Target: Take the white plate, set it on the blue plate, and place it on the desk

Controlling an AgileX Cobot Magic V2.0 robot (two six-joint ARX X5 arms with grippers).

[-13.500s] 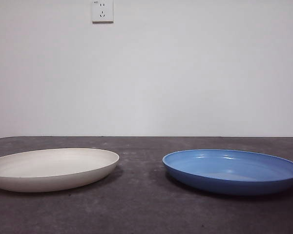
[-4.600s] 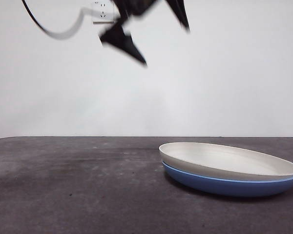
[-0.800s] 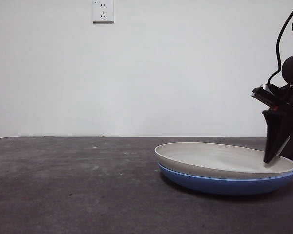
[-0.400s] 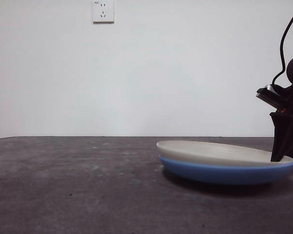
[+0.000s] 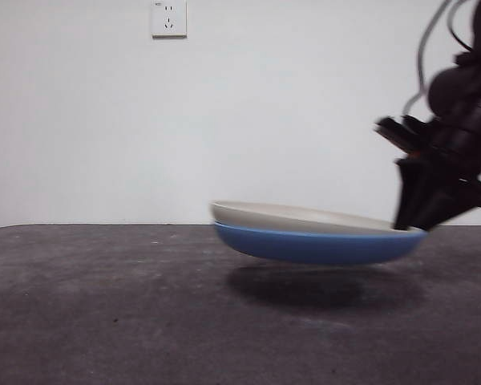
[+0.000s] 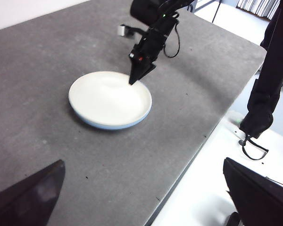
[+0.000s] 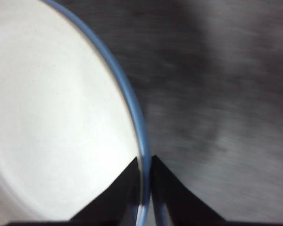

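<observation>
The white plate [image 5: 297, 215] lies nested in the blue plate [image 5: 313, 245], and the pair hangs a little above the desk [image 5: 104, 305], casting a shadow on it. My right gripper [image 5: 405, 224] is shut on the right rim of the stack. In the right wrist view its jaws [image 7: 144, 162] pinch the blue rim [image 7: 127, 89] beside the white plate [image 7: 52, 117]. The left wrist view, from high up, shows the white plate [image 6: 108, 94], the blue edge [image 6: 104, 126] and the right gripper [image 6: 132, 81]. My left gripper [image 6: 143, 162] is open, far from the plates.
A wall socket [image 5: 168, 18] sits high on the white back wall. In the left wrist view the desk's edge [image 6: 198, 150] runs diagonally, with a white floor beyond it and a dark arm [image 6: 269, 84] standing there.
The stacked plates have left the desk and shifted left with the right gripper, which was at their right rim half a second ago. Much earlier the white plate lay alone on the left.
</observation>
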